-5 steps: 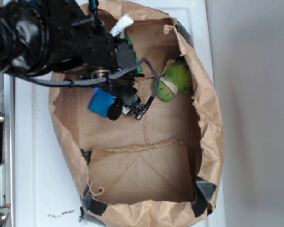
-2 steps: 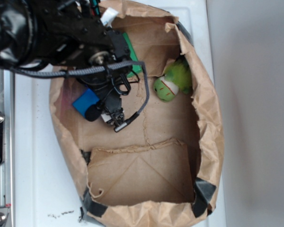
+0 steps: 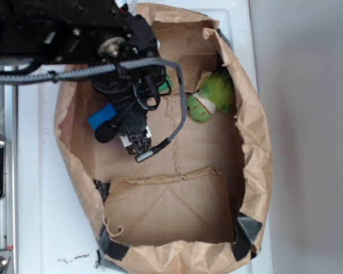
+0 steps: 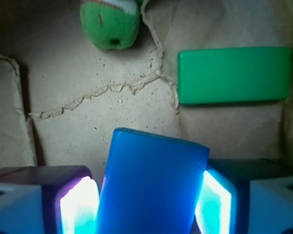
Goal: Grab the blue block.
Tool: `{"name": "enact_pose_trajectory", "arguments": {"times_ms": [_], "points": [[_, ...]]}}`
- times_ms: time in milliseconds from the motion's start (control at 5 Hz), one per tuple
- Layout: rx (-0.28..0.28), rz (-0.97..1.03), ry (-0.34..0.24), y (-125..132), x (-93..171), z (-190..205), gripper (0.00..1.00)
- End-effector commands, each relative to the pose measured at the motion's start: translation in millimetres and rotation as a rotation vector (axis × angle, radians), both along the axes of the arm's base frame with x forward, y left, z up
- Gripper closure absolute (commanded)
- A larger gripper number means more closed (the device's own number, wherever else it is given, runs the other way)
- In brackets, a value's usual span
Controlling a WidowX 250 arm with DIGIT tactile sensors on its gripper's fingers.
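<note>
Lining the whole workspace, a crumpled brown paper bag [image 3: 248,142] lies open on a white tabletop [image 3: 40,200], its flattened inner face acting as the floor for everything else. The black robot arm [image 3: 57,34] enters from 10 o'clock in the exterior view and reaches down inside the bag wall.

The gripper [image 4: 145,204] sits at 6 o'clock in the wrist view. Its two pads flank the flat sky-blue rectangular block [image 4: 151,187], which stands slightly tilted between them. The right pad looks flush with the block's edge; a thin gap shows on the left. Whether the jaws are already clamped cannot be told. Judgement: grasp at or near closure, with the block centred so both pads meet its long sides.

Flat green rectangular block [image 4: 233,74] lies at 2 o'clock, well apart: the distractor. Green plush animal toy rests at 12 o'clock, against the bag wall.
</note>
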State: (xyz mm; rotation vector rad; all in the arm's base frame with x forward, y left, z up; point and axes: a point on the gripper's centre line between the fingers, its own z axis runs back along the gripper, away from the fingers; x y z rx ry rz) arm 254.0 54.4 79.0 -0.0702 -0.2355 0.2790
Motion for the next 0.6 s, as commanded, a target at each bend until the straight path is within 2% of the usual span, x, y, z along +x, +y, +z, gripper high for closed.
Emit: {"name": "enact_pose_trajectory", "arguments": {"times_ms": [0,200,400], "points": [[0.14,-0.156,-0.12,-33,4,32,1.0],[0.206,-0.187,-0.095,-44,5,36,1.0],[0.199,-0.209,-0.082,-51,10,44,1.0]]}}
